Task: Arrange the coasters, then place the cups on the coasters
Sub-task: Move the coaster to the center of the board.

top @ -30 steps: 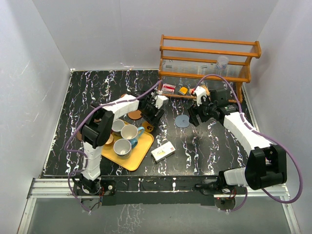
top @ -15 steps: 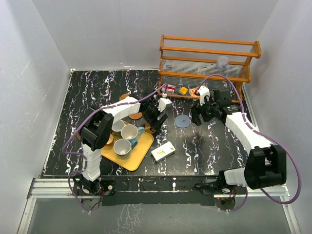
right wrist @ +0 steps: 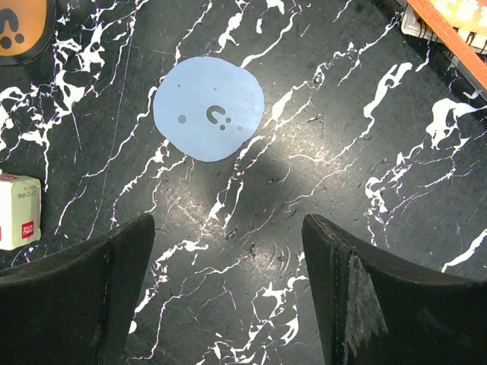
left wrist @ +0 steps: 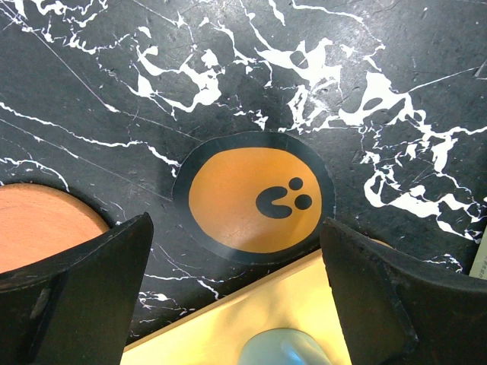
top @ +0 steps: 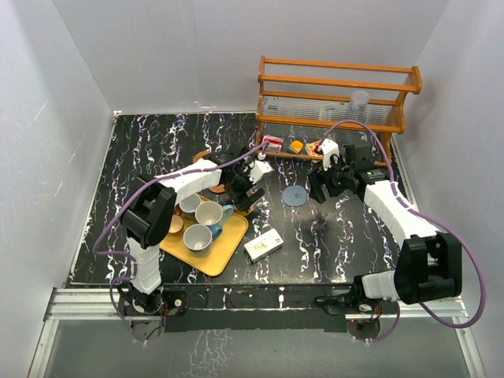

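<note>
Left wrist view: two coasters (left wrist: 253, 198)

The left arm (top: 189, 176) and the right arm (top: 390, 203) have smooth white shells on their links, broken by chunky black joint housings. A lilac cable (top: 481, 287) loops loosely along each. The left claw (left wrist: 236, 228) and right claw (right wrist: 228, 220) have broad, matte black wedge fingers (right wrist: 358, 304). One right finger is scuffed grey along its inner edge.

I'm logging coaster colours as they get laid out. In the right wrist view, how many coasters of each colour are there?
light blue coaster: 1
orange coaster with a dark rim, cut off at the corner: 1
Total: 2
</note>
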You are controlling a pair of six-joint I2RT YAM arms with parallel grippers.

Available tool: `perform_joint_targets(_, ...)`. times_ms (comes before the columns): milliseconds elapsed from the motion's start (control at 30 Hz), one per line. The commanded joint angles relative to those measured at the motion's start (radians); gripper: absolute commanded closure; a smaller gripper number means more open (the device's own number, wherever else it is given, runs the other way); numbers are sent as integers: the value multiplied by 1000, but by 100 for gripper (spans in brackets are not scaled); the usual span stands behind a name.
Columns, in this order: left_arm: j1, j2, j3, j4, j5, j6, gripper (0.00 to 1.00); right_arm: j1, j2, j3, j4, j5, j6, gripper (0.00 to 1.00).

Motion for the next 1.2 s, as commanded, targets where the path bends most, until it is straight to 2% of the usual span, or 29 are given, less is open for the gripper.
perform_joint_targets(0,-14,-12,-19,-18,-12,9,8,-9,-5,3,35,-9,6,23)
perform_joint_targets(233,-37,5,-51,-10,-29,-5,15,-12,-11,1,34,-12,5,23)
perform_joint_targets(467,-68,10,-103,32,-49,-21,12,-14,-13,0,32,-16,3,23)
perform_joint_targets(700,-79,44,-111,55,-68,-19,18,-17,-19,1,31,-17,3,22)
perform_joint_targets(1167,-128,170,22,67,3,17,25,-105,-25,15,37,-33,43,22)
